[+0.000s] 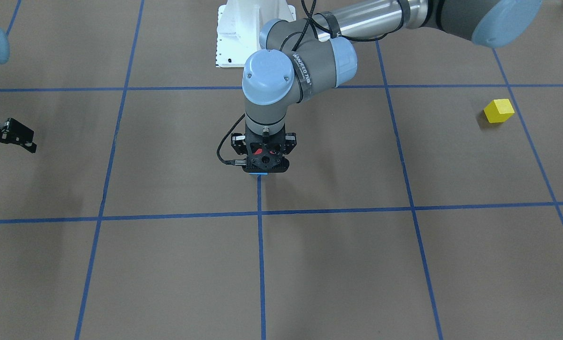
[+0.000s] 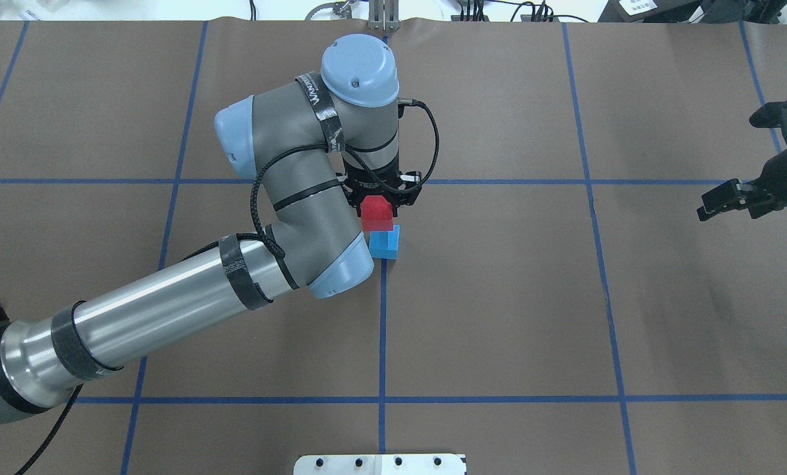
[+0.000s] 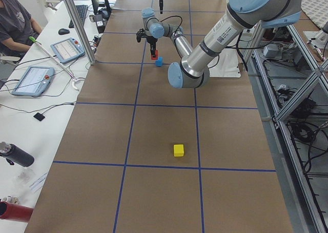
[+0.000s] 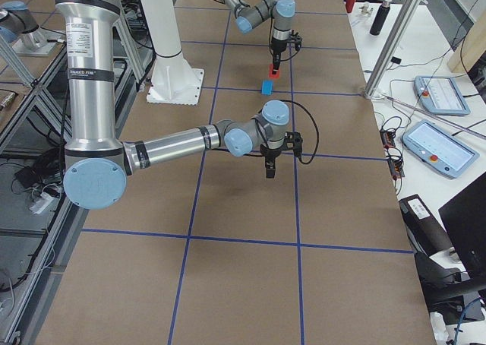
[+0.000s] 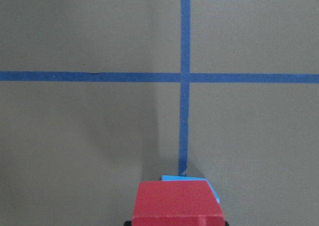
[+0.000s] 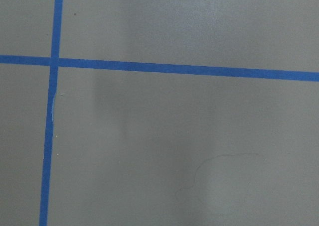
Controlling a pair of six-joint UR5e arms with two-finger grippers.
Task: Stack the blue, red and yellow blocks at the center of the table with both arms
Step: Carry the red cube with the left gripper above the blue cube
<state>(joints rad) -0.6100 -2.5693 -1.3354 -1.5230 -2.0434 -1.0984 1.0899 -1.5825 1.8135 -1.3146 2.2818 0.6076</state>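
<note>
Red block [image 5: 177, 200] in left hand [image 2: 377, 202] — over blue block [image 2: 385, 244]

Reaching in from 8 o'clock with left arm [image 2: 169, 310] | clamping red block [image 5: 177, 201] in left gripper [image 2: 377, 210] | hovering right arm [image 4: 175, 141] at 3 o'clock | pointing right gripper [image 4: 267, 169] down, fingers apart

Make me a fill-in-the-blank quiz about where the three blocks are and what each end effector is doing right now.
1. The left end effector is shut on the ___.
2. Just below it, on the table, sits the ___.
3. Lying alone, far from both end effectors, is the ___.
4. The right end effector is open and holds ___.

Missing words: red block; blue block; yellow block; nothing.
</note>
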